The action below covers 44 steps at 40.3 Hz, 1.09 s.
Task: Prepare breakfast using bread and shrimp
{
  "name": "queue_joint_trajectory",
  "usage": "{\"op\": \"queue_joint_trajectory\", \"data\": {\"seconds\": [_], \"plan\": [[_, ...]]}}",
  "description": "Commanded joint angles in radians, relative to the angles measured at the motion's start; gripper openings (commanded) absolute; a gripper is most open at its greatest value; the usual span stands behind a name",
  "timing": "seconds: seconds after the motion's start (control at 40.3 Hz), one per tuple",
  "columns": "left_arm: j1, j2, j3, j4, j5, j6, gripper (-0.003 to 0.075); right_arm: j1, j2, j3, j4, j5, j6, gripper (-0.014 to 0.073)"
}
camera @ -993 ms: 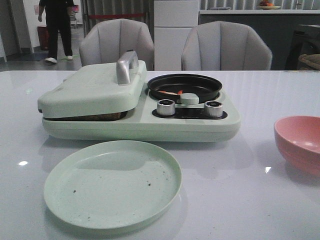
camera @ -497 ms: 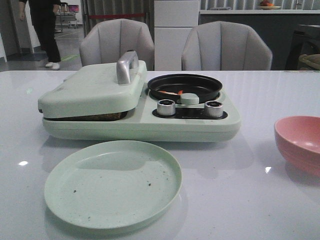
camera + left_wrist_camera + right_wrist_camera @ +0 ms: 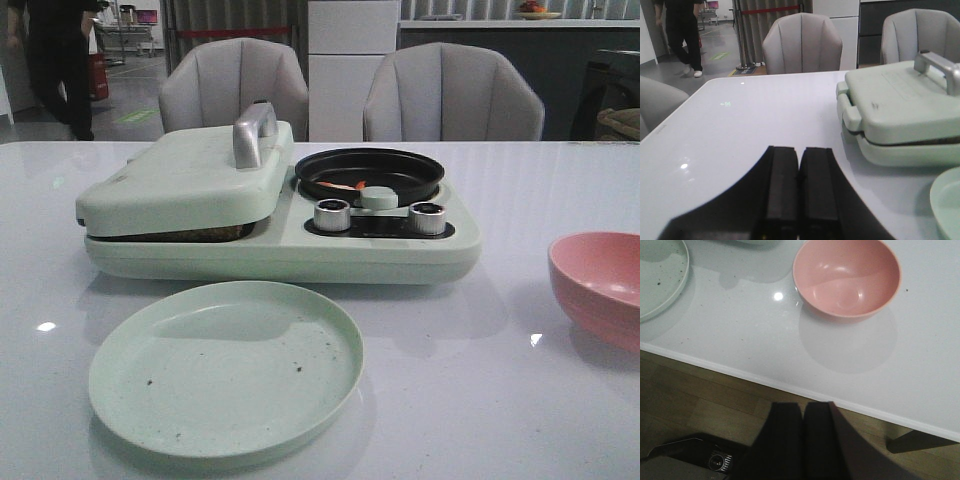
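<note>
Nearest in each wrist view are the jaws. The left gripper has its two black fingers pressed flat together, nothing between them, hovering over bare worktop toward its left edge. The right gripper is likewise closed and empty, hanging off the worktop's near edge above the wooden floor.

Just inside the near edge lies a pale green plate, flecked with dark crumbs. A pink bowl sits by the right edge; only the right wrist view shows its bare inside.

Farther back, mid-worktop, stands the green breakfast maker, its lid down over a dark brown layer at the seam; whether that is the bread cannot be told. In the black pan on its right half lies the shrimp, long axis roughly parallel to the near edge, orange end toward the right. It is seen only in the front view.
</note>
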Motion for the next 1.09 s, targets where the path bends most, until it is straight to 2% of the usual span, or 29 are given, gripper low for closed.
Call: {"op": "queue_joint_trajectory", "data": {"seconds": [0.0, 0.397, 1.068], "plan": [[-0.002, -0.021, 0.007, 0.087, -0.124, -0.123, 0.01, 0.0, 0.006, -0.026, 0.005, -0.058, 0.0, 0.0035], [-0.002, -0.021, 0.007, 0.11, -0.229, -0.135, 0.01, 0.0, 0.006, -0.026, 0.006, -0.058, 0.0, 0.0035], [-0.025, -0.021, 0.007, 0.127, -0.231, -0.135, 0.01, 0.0, 0.006, -0.026, 0.006, -0.058, 0.0, 0.0035]]}}
